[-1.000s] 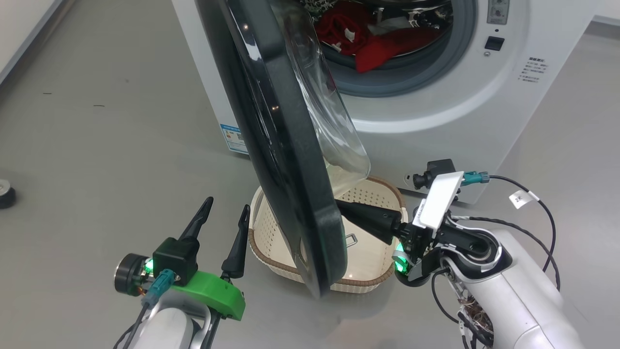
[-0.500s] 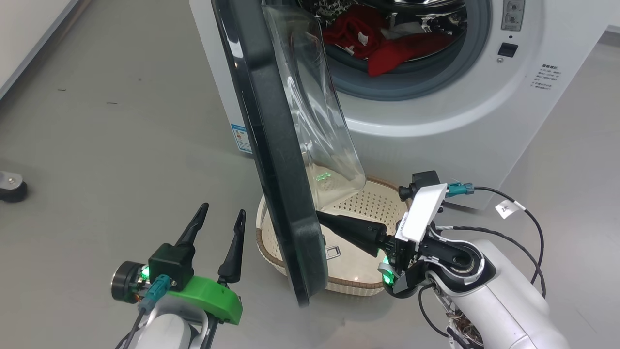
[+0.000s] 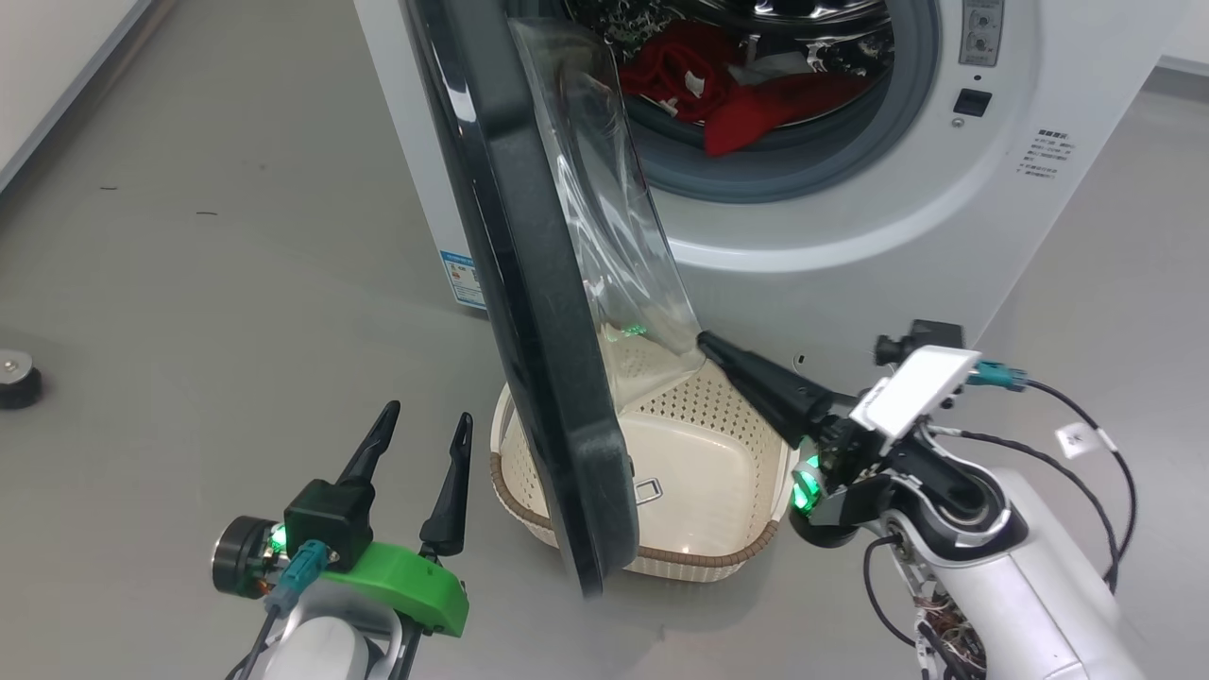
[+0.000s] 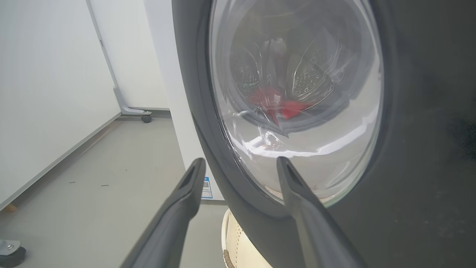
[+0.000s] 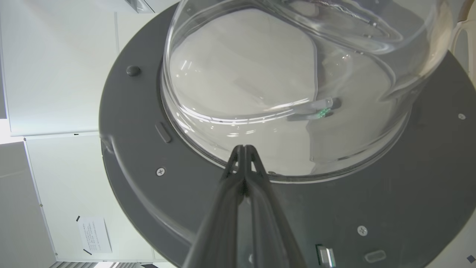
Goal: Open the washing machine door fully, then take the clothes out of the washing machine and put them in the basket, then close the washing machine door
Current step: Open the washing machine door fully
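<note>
The washing machine door [image 3: 529,283] stands partly open, edge-on, with its glass bowl [image 3: 614,236] facing the white washing machine [image 3: 850,264]. Red clothes [image 3: 727,85] lie in the drum. The cream basket [image 3: 718,557] sits on the floor under the door. My right gripper [image 3: 706,340] is shut and empty, its tip at the bowl's lower edge on the door's inner side [image 5: 130,130]; whether it touches is unclear. The right wrist view has the right gripper [image 5: 243,147] pointing at the bowl [image 5: 279,74]. My left gripper [image 3: 428,413] is open outside the door, and the left gripper [image 4: 241,160] faces its black rim [image 4: 409,149].
Grey floor spreads to the left, with a dark caster [image 3: 17,378] at the far left. A white wall and a wheeled frame foot [image 4: 145,117] stand beyond the machine. A blue label [image 3: 463,279] marks the machine's lower corner.
My right gripper has left the door's lower inner rim and moved up and right to the glass bowl's lower edge. The door has swung slightly wider. The left gripper stays open.
</note>
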You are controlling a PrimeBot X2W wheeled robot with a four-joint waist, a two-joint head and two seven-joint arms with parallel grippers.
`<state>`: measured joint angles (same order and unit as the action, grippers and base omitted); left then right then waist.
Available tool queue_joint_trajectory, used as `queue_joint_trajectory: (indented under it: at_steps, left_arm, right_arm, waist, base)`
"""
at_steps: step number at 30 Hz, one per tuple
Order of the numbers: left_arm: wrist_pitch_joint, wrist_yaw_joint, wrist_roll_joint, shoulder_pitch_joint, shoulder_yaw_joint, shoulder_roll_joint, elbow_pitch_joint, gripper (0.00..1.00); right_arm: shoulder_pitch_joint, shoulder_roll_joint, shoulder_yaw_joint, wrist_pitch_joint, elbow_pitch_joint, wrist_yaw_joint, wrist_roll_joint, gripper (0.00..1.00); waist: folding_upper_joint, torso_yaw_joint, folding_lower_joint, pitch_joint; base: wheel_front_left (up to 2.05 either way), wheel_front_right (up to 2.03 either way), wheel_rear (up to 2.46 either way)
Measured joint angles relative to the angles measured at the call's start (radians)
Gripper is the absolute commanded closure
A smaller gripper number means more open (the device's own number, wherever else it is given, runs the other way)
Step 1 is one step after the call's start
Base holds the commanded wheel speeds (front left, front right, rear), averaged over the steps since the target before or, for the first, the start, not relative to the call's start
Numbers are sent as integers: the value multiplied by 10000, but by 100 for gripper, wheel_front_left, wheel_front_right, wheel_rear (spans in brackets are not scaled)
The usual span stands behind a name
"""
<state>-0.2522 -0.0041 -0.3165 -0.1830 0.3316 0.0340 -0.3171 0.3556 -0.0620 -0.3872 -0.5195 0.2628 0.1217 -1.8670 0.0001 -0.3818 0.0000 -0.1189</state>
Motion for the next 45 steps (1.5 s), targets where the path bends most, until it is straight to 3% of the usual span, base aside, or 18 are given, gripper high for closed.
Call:
queue_joint_trajectory:
  at_steps: [5,6,9,10,20,30,32,35,45]
  left_arm:
    - [0,0,6,14,-13,0,2,0]
    - [0,2,10,20,-21,0,0,0]
    - [0,2,10,35,-36,0,0,0]
    - [2,2,10,42,-50,0,0,0]
    - [0,50,13,205,-282,4,23,0]
    - [2,50,25,206,-297,4,4,0]
    - [2,48,25,206,-303,6,-2,0]
    - [2,48,25,206,-307,4,-13,0]
    - [2,48,25,206,-334,4,-69,0]
  right_arm:
    - [-467,-15,934,821,-508,0,251,100]
    - [-572,-31,1070,966,-602,0,326,95]
    - [-915,-111,1534,1530,-752,0,604,53]
    - [-1059,-127,1691,1716,-807,0,690,0]
    - [-2152,-433,2349,3622,-823,0,2372,0]
    - [-2686,-1776,2514,6569,-167,0,6426,0]
    - [-2729,-2280,2366,7264,-38,-10,7873,0]
    - [-2731,-2936,2274,8261,61,-464,9576,0]
    - [-2737,-2964,1835,7804,-424,-1695,12790,0]
  waist:
    - [-1,113,0,26]
    - [0,134,0,32]
    - [0,197,0,49]
    - [0,219,0,54]
    - [0,568,0,11]
    - [0,720,0,-5]
    - [0,737,0,-7]
    - [0,755,0,-7]
    - [0,753,0,50]
  base:
    - [0,0,0]
    - [0,0,0]
    - [0,0,0]
    - [0,0,0]
    - [0,0,0]
    - [0,0,0]
    - [0,0,0]
    - [0,0,0]
    - [0,0,0]
